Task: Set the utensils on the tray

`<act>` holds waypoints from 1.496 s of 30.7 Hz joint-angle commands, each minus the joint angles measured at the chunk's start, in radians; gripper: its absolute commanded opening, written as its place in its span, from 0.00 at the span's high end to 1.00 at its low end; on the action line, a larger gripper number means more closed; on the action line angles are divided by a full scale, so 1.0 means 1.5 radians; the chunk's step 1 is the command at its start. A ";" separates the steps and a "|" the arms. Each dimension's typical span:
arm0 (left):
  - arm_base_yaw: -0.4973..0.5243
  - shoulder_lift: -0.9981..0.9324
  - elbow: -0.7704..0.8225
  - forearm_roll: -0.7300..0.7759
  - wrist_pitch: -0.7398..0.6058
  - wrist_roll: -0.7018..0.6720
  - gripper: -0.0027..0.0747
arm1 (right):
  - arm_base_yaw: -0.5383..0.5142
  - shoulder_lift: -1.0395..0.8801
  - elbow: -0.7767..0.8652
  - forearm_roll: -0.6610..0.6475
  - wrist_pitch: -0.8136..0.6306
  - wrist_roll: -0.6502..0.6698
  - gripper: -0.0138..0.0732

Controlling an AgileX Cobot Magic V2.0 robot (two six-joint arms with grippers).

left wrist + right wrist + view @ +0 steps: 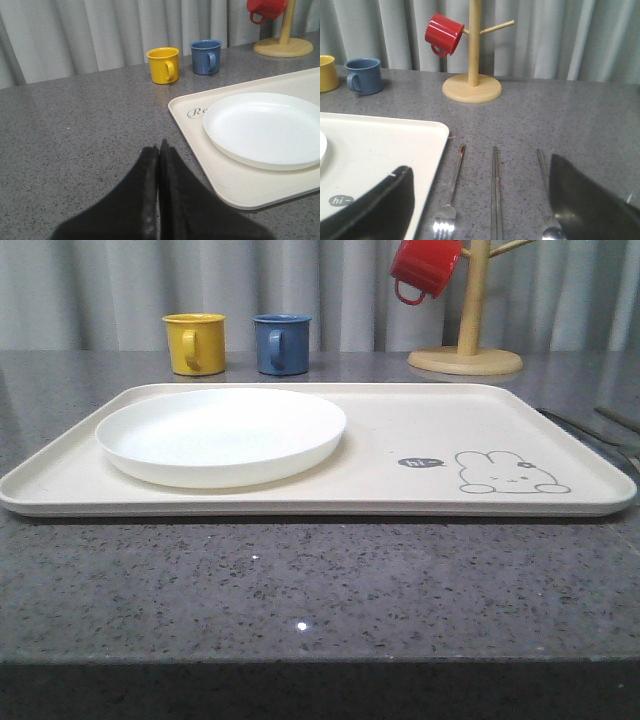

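On the grey speckled bench (pixel 320 580), the cream tray (pixel 400 430) lies flat with its long side toward the front camera. A round white plate (pixel 220 435) occupies the tray's left half; the right half carries a line-drawn rabbit (pixel 510 472) and a small dark "hi" mark (pixel 420 462). Beside the tray's right edge, on the bare bench, the utensils lie roughly parallel and apart from one another: the fork (pixel 451 192) nearest the tray, tines toward the wrist camera; the chopsticks (pixel 495 190) in the middle, pressed together as a pair; and the spoon (pixel 544 172) farthest out, its bowl partly hidden behind a dark finger. None of the utensils touches the tray. The right pincer (pixel 485 210) is spread wide above the bench, with one finger over the tray's corner and the other over the spoon; the fork and chopsticks lie between the fingers, and nothing is gripped. The left pincer (pixel 159 150) is closed, its two dark fingers pressed together with nothing between them, poised over bare bench just beside the tray's left edge. Behind the tray stand a yellow mug (pixel 195 343) and a blue mug (pixel 281 344), close together. A red mug (pixel 424 267) hangs on a wooden mug tree (pixel 466 358) at the rear right.
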 commanded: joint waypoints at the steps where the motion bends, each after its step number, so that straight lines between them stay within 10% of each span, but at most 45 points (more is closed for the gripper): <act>1: 0.001 0.005 -0.017 -0.007 -0.057 -0.008 0.99 | -0.004 0.029 -0.037 0.000 -0.046 -0.004 0.22; 26: 0.001 0.005 -0.017 -0.007 -0.057 -0.008 0.99 | 0.000 0.622 -0.427 0.033 0.312 -0.005 0.49; 46: 0.001 0.005 -0.017 -0.007 -0.057 -0.008 0.99 | 0.031 0.796 -0.479 0.067 0.299 -0.005 0.49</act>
